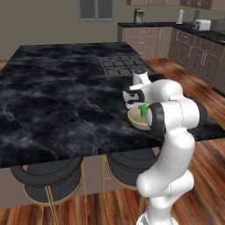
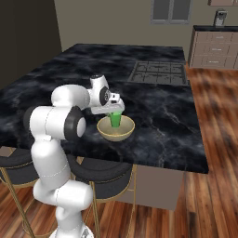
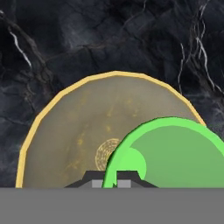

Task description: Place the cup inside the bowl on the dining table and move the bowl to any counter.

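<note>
Tan wide round bowl (image 2: 115, 129) sits near the right front edge of the black marble dining table (image 2: 56, 88); we judge it rigid, smooth, best taken by the rim. Small bright green tapered cup (image 2: 115, 119) hangs inside it, light, slippery-looking, its rim pinched in the closed gripper (image 2: 113, 110).

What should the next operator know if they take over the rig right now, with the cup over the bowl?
Gripper: shut on the green cup, gripping its rim.
Cup: upright, lowered into the tan bowl; in the hand view it sits off-centre. Whether it rests on the bottom is unclear.
Bowl: on the dining table, near the front edge, above the stools.
Done: cup brought into the bowl.
Left: release the cup, grip the bowl, carry it to a counter by the back wall.
</note>
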